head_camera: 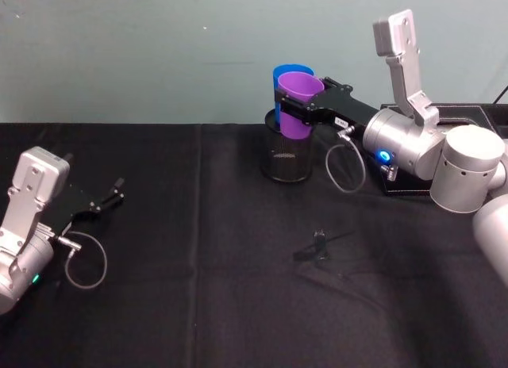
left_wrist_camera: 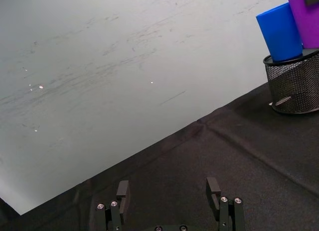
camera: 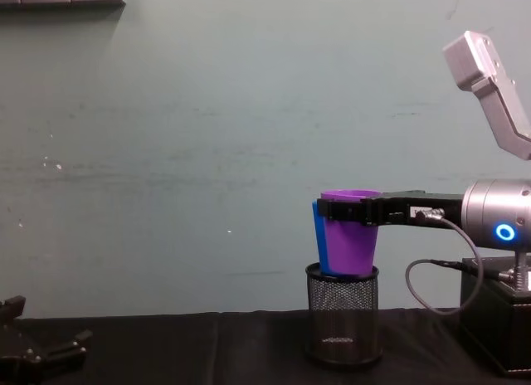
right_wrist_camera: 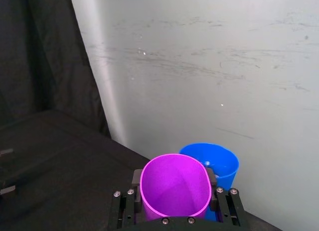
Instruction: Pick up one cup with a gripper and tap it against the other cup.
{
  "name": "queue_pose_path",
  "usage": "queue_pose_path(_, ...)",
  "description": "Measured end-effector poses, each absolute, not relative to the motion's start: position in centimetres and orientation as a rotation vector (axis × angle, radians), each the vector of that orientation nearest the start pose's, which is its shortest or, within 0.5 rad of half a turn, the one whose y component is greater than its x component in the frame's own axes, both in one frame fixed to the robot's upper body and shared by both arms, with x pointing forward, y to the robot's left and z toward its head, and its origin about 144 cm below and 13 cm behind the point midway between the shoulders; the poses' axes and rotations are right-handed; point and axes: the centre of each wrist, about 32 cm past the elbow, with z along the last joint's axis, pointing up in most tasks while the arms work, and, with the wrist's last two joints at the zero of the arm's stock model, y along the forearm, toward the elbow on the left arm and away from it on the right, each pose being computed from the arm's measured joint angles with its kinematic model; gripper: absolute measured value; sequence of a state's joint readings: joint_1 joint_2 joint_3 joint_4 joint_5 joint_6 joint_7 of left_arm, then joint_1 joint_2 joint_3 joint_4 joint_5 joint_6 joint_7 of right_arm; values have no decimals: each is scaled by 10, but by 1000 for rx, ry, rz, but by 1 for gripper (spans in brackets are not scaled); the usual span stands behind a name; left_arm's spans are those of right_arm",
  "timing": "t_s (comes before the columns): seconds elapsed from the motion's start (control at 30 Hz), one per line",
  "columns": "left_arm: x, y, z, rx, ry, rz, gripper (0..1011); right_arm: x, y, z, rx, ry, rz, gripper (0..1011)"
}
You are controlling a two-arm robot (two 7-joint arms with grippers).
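Note:
My right gripper (head_camera: 302,108) is shut on the purple cup (head_camera: 298,98), gripping it just below the rim and holding it upright. The cup's base hangs about level with the rim of a black mesh pen holder (head_camera: 287,158). The blue cup (head_camera: 287,71) stands in that holder, right behind the purple one. From the chest view the purple cup (camera: 350,240) overlaps the blue cup (camera: 318,236); they look pressed side by side. The right wrist view looks down into the purple cup (right_wrist_camera: 174,186), with the blue cup (right_wrist_camera: 219,161) close beyond it. My left gripper (head_camera: 111,195) rests open at the table's left.
The table is covered in black cloth (head_camera: 198,289). A black box (head_camera: 448,113) sits at the back right, under my right arm. A small dark fold or object (head_camera: 317,245) lies mid-table. A pale wall stands close behind the holder.

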State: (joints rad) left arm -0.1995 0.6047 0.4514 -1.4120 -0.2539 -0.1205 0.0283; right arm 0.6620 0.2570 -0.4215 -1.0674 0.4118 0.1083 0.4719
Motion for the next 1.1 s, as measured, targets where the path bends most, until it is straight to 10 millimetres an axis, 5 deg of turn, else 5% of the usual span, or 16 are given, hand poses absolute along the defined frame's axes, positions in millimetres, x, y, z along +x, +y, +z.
queue_pose_path(1.1, 489, 310, 1140, 304, -285, 1248, 1000, 625, -229, 1234, -67, 28, -874, 726)
